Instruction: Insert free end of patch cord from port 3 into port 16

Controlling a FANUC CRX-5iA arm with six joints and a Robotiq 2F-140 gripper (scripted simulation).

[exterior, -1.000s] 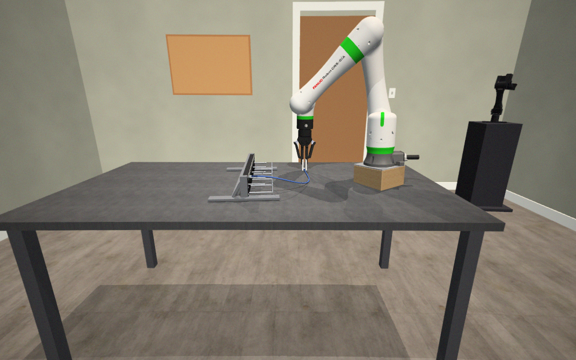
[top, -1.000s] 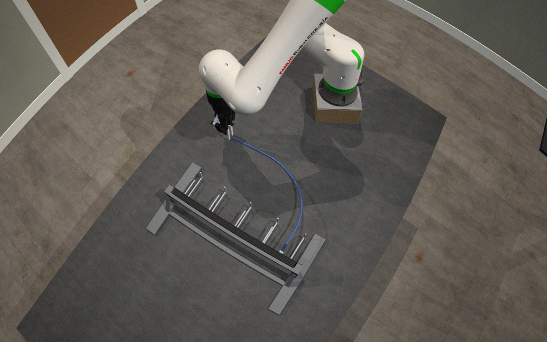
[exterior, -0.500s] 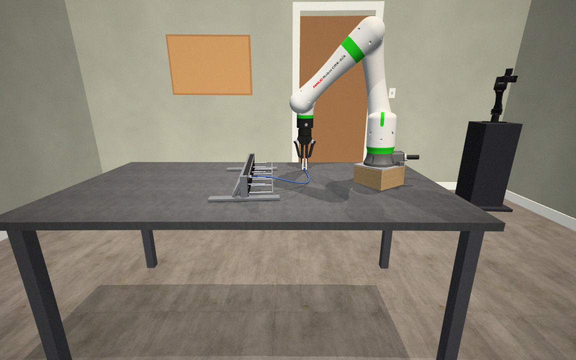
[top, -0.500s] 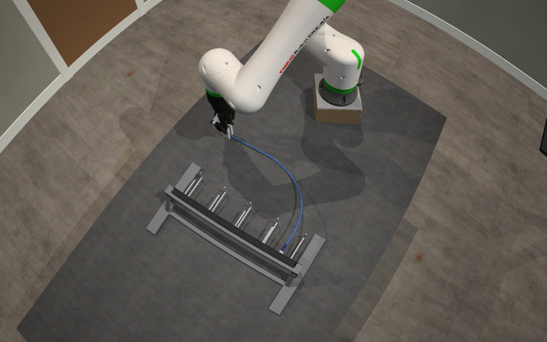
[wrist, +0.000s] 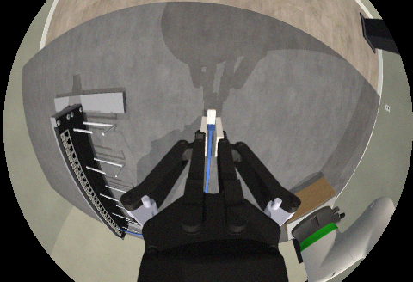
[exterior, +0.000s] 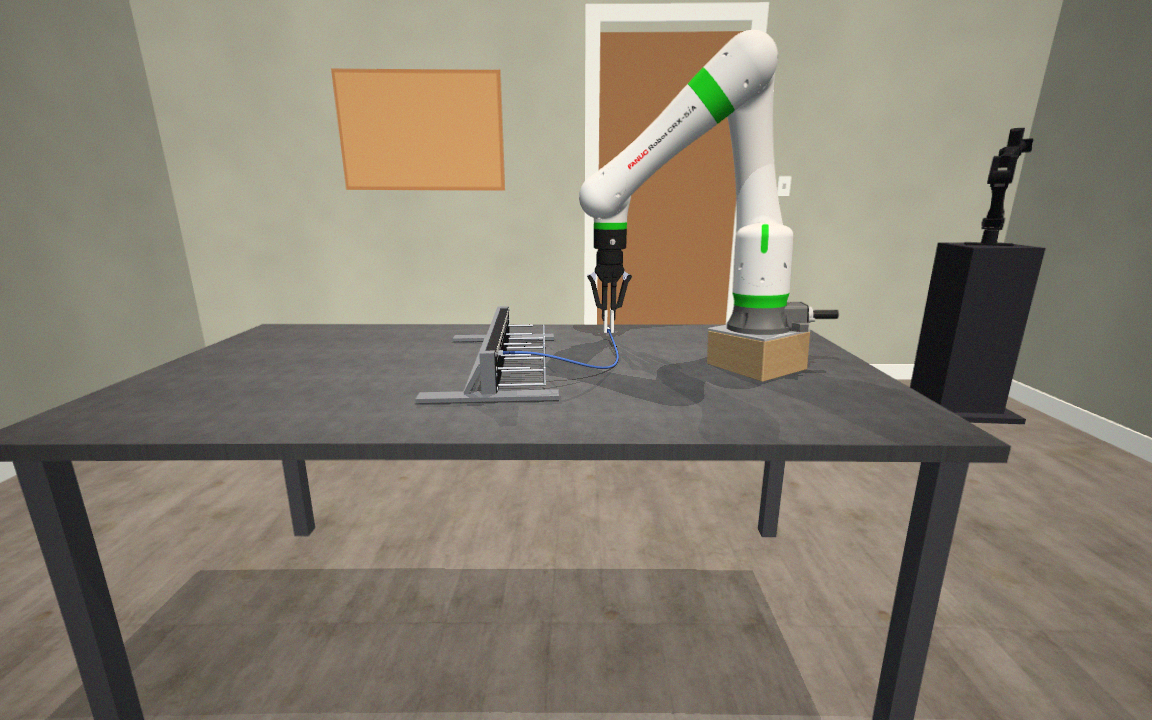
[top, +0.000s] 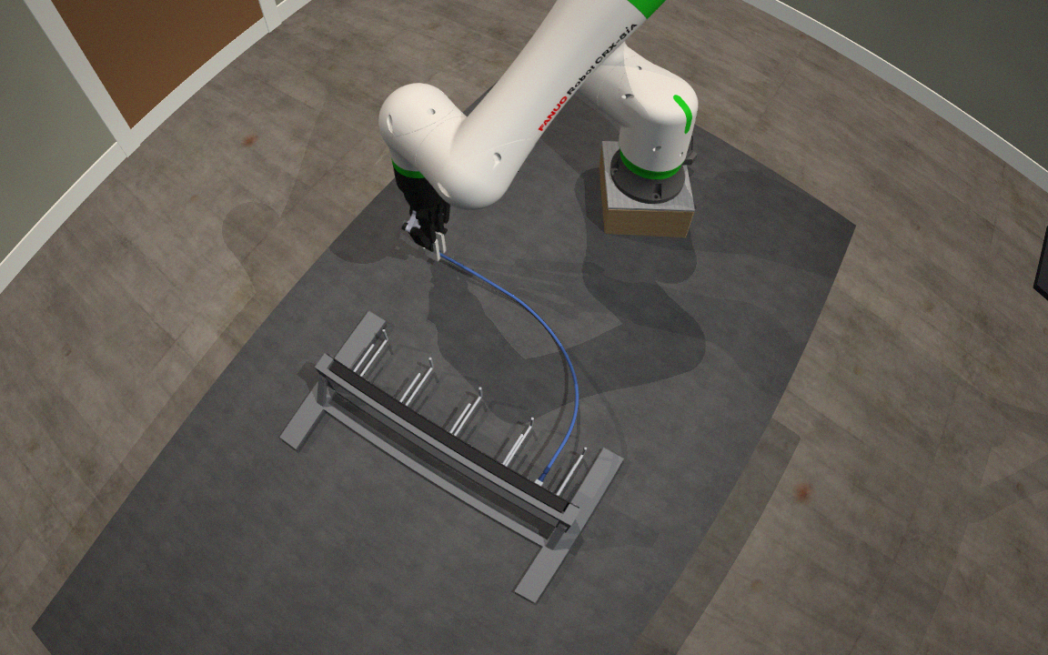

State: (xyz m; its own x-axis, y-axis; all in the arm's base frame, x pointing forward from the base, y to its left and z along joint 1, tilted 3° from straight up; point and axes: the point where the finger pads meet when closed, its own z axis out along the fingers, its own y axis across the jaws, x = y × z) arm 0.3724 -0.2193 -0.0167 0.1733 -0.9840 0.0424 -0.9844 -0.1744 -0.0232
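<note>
The arm (exterior: 678,125) is reaching down from its wooden base block (exterior: 759,351) and is pointing the gripper (exterior: 609,327) straight at the table (exterior: 294,402). The gripper's fingers are pressing together on the free end of the blue cord (top: 548,342), pinching it just behind its white plug (wrist: 212,116). In the wrist view the cord is running up the narrow slot between the two fingers, and the plug is sticking out past the fingertips, pointing downward; which way its latch is facing cannot be told.

In the exterior view the plug is hanging just above the table, not touching it. From the gripper, the cord is sweeping in a wide arc over the table and is entering the rack (top: 446,439) at a port near the end closest to the front edge of the table in the exterior view. That plugged end (top: 541,476) is sitting between two of the metal rods (top: 516,444) that are sticking out of the rack's face.

The rack is standing upright on its two flat feet (top: 569,521), near the middle of the table and well apart from the gripper. The port numbers are too small to read.
</note>
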